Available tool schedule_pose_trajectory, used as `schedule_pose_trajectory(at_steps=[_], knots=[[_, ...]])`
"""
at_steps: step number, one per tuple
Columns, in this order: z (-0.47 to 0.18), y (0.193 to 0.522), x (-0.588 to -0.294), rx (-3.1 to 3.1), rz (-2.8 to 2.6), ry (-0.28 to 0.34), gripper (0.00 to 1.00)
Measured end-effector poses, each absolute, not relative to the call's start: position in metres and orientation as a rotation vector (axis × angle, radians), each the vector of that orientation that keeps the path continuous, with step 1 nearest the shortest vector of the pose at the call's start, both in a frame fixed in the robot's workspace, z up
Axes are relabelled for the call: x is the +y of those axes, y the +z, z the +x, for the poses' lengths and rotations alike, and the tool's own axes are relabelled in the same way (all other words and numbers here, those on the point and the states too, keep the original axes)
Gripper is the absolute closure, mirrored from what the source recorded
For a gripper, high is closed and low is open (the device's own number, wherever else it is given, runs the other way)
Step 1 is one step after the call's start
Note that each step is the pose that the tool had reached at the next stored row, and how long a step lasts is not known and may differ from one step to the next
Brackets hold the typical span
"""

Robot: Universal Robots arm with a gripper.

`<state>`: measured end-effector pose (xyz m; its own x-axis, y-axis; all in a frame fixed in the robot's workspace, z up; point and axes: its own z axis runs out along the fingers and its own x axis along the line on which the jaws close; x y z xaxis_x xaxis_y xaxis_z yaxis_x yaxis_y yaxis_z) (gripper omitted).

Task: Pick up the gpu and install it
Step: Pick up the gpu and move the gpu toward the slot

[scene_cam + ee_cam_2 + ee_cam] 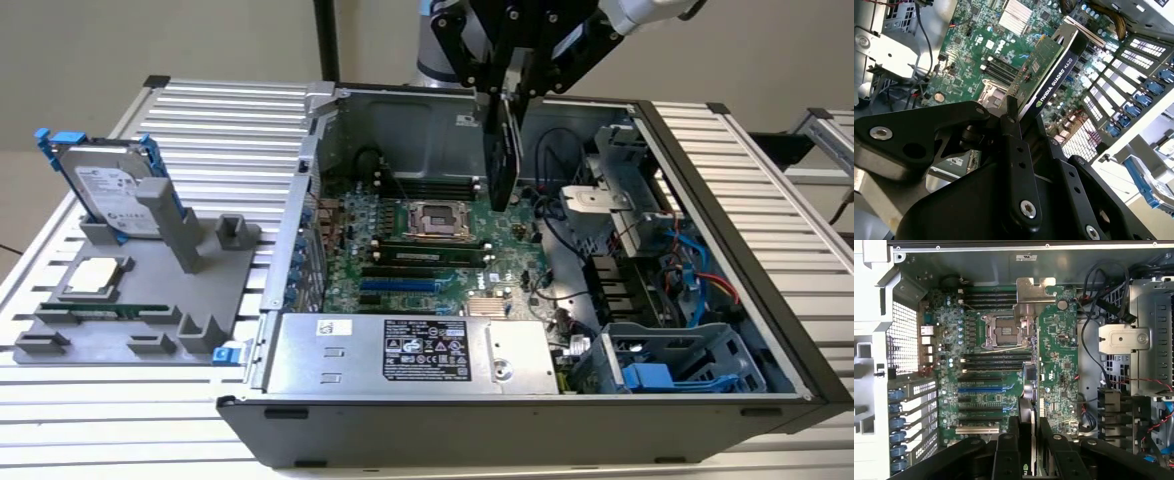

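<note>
Jaws: pinching the upper edge of the gpu, one jaw on each face. The gripper points straight down.
Gpu position: hangs on end directly below the jaws, above the open computer case. Its lower end is well above the motherboard. It does not touch the board.
Arm pose: comes down from above the case's far wall, with the wrist vertical over the middle of the case.
Exterior view: takes in the ribbed worktop around the case. Well apart from the jaws, toward the exterior view's left, a grey fixture holds a hard drive upright. The power supply lies low in the case, below the jaws and nearer the camera.
Second wrist view: looks along the gpu away from the jaws. The green component face is on one side and the black cooler edge on the other.
First wrist view: looks straight down past the jaws, with the gpu seen edge-on. The CPU socket and expansion slots lie below the jaws, off to one side of the gpu.
</note>
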<state>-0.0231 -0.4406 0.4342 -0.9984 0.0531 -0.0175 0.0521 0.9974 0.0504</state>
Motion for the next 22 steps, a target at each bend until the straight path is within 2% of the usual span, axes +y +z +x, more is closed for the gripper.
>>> schedule_pose_trajectory(at_steps=[22], knots=[[-0.0231, 0.4342, -0.4406, 3.122, 0.023, 0.078, 1.0]])
